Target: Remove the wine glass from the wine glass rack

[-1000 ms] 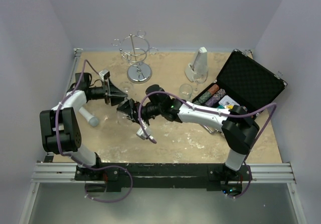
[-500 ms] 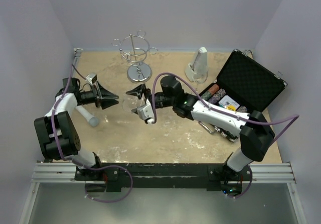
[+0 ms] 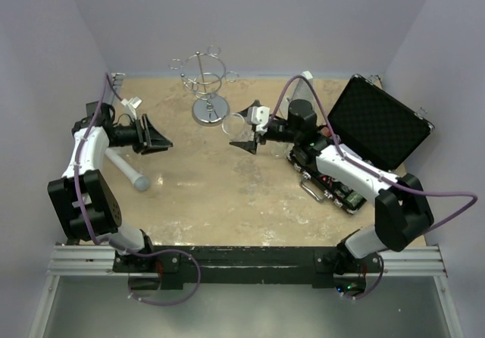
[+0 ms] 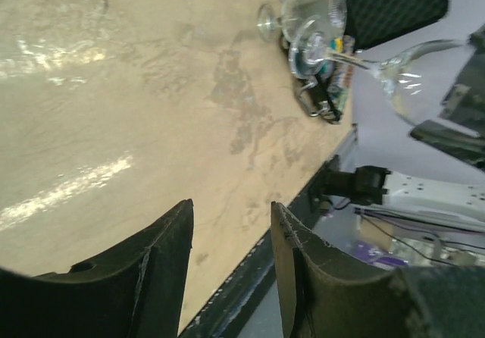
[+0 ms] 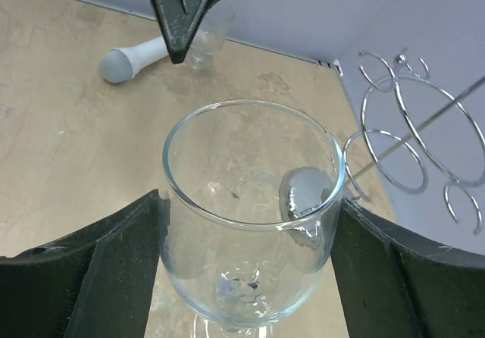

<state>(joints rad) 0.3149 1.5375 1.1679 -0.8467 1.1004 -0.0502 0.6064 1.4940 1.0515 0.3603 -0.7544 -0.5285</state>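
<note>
The wine glass (image 5: pixel 250 224) is clear and is held by its bowl between the two black fingers of my right gripper (image 5: pixel 248 201). The overhead view shows this gripper (image 3: pixel 241 129) shut on the glass (image 3: pixel 232 123), off the table, just right of the wine glass rack's disc base (image 3: pixel 210 111). The chrome wine glass rack (image 3: pixel 204 80) stands at the back with nothing on its arms (image 5: pixel 424 133). My left gripper (image 3: pixel 151 135) is open and empty at the left, well apart from the glass (image 4: pixel 409 73). Only table shows between its fingers (image 4: pixel 163 277).
An open black case (image 3: pixel 379 122) with chips lies at the right, with two more glasses (image 4: pixel 311 16) to the left of it. A white-handled grey-tipped tool (image 3: pixel 125 169) lies at the left, with a small glass (image 5: pixel 204 42) beside it. Walls enclose the table.
My right gripper has carried the wine glass from the table's middle rightwards and back, towards the rack's base. My left gripper has drawn away to the left and opened slightly.
</note>
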